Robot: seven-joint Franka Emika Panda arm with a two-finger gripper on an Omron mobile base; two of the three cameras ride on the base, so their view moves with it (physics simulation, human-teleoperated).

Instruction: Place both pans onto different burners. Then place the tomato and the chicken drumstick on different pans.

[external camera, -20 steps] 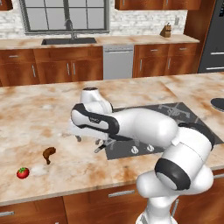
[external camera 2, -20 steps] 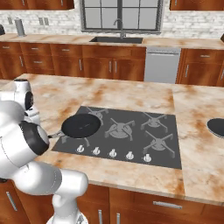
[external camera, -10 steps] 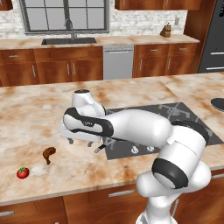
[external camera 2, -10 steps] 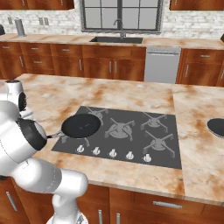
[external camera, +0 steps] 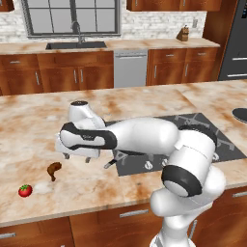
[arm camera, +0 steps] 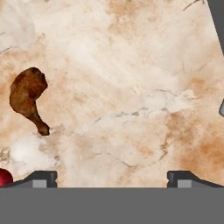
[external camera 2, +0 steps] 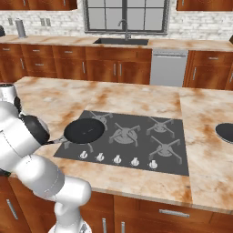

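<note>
Now: tool (external camera: 76, 157) spread apart, empty | chicken drumstick (external camera: 53, 170) just beside, untouched

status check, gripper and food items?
Gripper open, empty, above the counter. Brown chicken drumstick and small red tomato lie on the marble counter. Nothing between.

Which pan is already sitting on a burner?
The black pan on the cooktop's front-left grate, handle pointing toward the arm. The other pan lies off the cooktop on the marble counter at the far right.
</note>
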